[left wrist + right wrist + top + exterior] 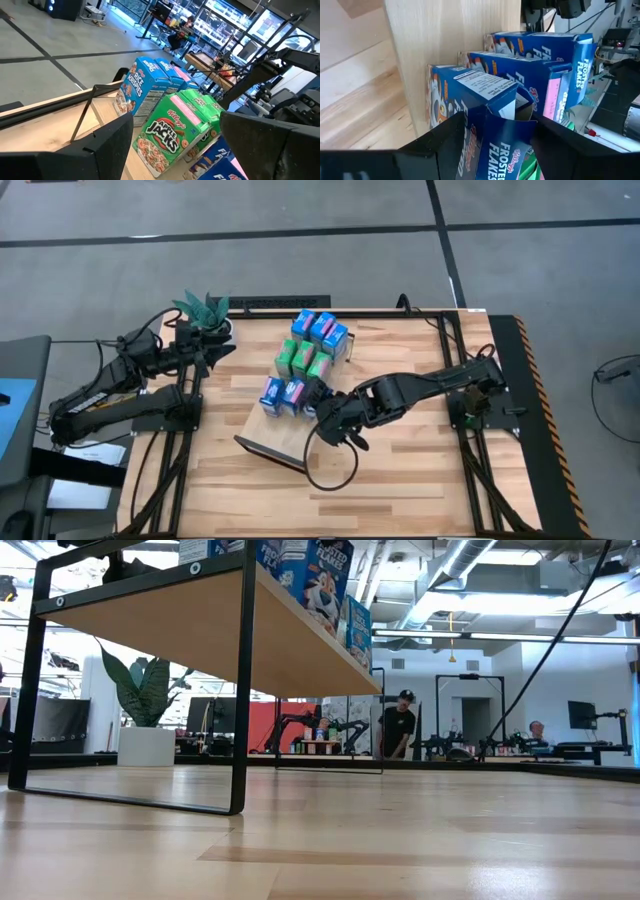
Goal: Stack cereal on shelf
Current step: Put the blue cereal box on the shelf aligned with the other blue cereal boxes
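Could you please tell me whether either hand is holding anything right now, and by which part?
The right hand grips a blue Frosted Flakes carton by its top end. The left hand holds nothing.

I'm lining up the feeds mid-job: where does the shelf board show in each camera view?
High view: the shelf lies at table centre, running diagonally under the cereal boxes.
Low view: the shelf fills the upper left, seen from below on dark legs.
Left wrist view: the shelf is at lower left, beside the boxes.
Right wrist view: the shelf is the pale board behind the blue boxes.
Shared landmark: the cereal boxes on it.
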Robot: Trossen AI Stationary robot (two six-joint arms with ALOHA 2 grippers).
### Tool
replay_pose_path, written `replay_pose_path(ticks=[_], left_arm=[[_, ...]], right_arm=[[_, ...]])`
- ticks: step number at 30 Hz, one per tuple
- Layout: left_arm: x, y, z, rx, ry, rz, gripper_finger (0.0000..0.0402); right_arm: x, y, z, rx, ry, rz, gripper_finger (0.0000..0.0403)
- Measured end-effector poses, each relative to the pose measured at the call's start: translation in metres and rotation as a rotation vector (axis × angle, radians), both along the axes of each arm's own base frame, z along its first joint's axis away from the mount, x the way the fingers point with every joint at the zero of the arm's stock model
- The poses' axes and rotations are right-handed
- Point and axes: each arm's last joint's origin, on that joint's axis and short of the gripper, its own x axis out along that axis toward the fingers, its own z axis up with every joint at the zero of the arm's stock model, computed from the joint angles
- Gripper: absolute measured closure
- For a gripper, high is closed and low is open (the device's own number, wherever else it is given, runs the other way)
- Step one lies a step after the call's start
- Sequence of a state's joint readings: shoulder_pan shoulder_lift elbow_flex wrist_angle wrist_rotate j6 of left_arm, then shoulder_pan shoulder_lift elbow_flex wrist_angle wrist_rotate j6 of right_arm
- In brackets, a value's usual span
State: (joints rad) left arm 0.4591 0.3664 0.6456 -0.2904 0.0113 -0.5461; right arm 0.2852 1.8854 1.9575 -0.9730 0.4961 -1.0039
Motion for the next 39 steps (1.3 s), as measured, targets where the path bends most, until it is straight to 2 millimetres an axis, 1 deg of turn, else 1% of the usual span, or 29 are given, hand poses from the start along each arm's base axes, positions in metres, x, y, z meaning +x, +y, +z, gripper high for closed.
replay_pose_path(ticks=[15, 20, 31, 39], left_arm=[[0.0, 0.0, 0.0, 0.003, -0.003, 0.0, 0.0115], [0.0, 0.0, 0.0, 0.003, -0.003, 0.0, 0.0115], [0.0, 0.0, 0.0, 0.002, -0.003, 0.0, 0.0115], [0.0, 0.0, 0.0, 0.003, -0.002, 0.0, 0.0115]], right_arm=[[-0.001, 0.01, 0.002, 0.019, -0.029, 0.018, 0.0162], [-0.001, 0.01, 0.002, 0.059, -0.046, -0.017, 0.0162], [-0.002, 0.015, 0.003, 0.075, -0.057, -0.019, 0.0162], [-0.002, 0.014, 0.003, 0.112, -0.078, -0.064, 0.0162]])
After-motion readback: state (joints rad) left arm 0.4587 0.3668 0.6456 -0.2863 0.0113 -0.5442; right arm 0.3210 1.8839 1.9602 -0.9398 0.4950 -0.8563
